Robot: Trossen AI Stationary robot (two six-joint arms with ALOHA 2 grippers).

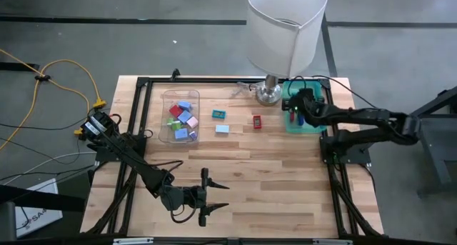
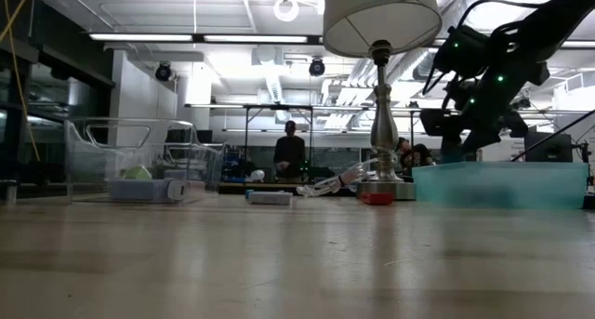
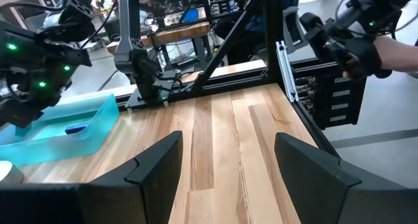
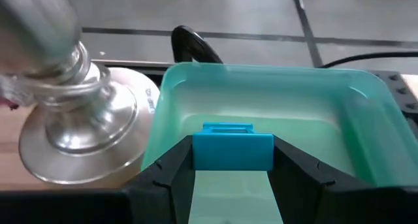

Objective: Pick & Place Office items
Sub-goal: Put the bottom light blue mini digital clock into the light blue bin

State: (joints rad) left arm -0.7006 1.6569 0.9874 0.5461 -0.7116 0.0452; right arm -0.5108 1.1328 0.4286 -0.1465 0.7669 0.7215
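Note:
The office items are small coloured pieces. Several lie in a clear bin (image 1: 180,116). A teal piece (image 1: 218,114), a light blue block (image 1: 222,128) and a red piece (image 1: 256,121) lie flat on the wood. A dark blue piece (image 3: 77,128) lies in the teal tray (image 1: 312,125). My right gripper (image 1: 294,109) hovers over that tray, shut on a blue block (image 4: 232,149). My left gripper (image 1: 225,196) waits open near the table's near edge, touching nothing; its fingers show spread in the left wrist view (image 3: 228,145). My right gripper pinches the blue block between its two fingers, one on each end of the block (image 4: 199,152). The fingers come from above, slanting down toward the tray. The block sits level in the hold, above the tray's rim (image 4: 261,70); it does not touch the floor.
A tall lamp with a white shade (image 1: 285,27) stands on a metal base (image 1: 269,95) right beside the teal tray and my right gripper. A black frame (image 1: 143,84) runs round the table. Bare wood lies between the clear bin and the tray. A person (image 2: 289,152) sits far behind.

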